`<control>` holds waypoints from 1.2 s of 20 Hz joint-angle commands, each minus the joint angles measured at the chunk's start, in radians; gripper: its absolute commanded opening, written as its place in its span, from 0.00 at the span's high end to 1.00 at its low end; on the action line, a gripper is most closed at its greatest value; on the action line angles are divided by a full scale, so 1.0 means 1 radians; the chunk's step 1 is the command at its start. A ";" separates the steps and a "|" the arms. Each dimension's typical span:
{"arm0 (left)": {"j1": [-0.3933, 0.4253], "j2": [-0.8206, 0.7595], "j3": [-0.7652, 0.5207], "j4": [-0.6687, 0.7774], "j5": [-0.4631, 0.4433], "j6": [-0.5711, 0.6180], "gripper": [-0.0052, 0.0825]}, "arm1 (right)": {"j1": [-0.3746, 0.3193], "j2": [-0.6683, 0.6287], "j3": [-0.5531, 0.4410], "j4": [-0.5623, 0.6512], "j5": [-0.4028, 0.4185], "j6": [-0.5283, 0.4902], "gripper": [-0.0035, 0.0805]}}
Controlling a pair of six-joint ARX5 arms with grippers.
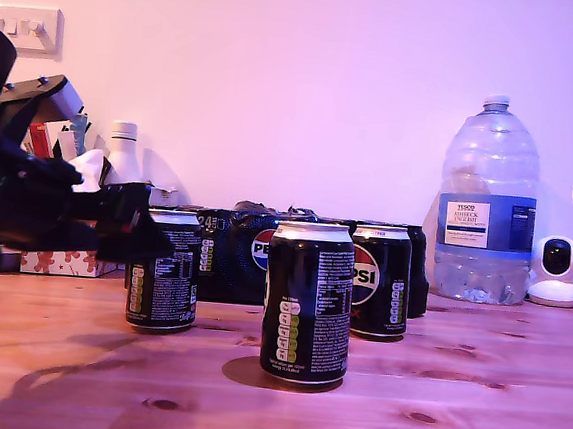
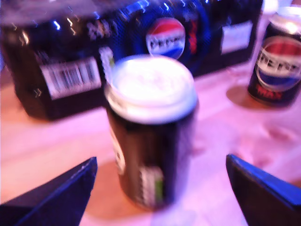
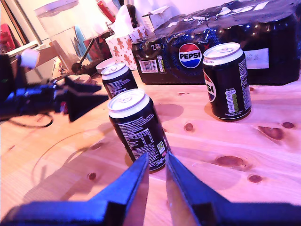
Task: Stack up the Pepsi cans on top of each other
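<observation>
Jaws of my first gripper (image 2: 160, 188) gape wide before the can (image 1: 164, 269) at the exterior view's left. My second gripper (image 3: 156, 176), jaws nearly closed, faces the front can (image 1: 308, 302); a third can (image 1: 380, 281) stands behind on the surface (image 1: 452, 390).

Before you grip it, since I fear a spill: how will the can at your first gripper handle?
The can between my first gripper's open jaws stands upright, tall and narrow, so a push may tip it. Its glossy round wall could slip. Fullness is not visible.

Three Pepsi cans (image 1: 308, 304) (image 1: 164, 270) (image 1: 380, 281), one 24-pack (image 1: 235, 255), two grippers (image 1: 133, 223) (image 3: 156, 176).
</observation>
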 commanded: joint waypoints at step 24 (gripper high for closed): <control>0.028 0.258 0.261 -0.106 0.099 0.063 0.19 | 0.004 -0.005 -0.008 0.008 0.005 -0.010 0.90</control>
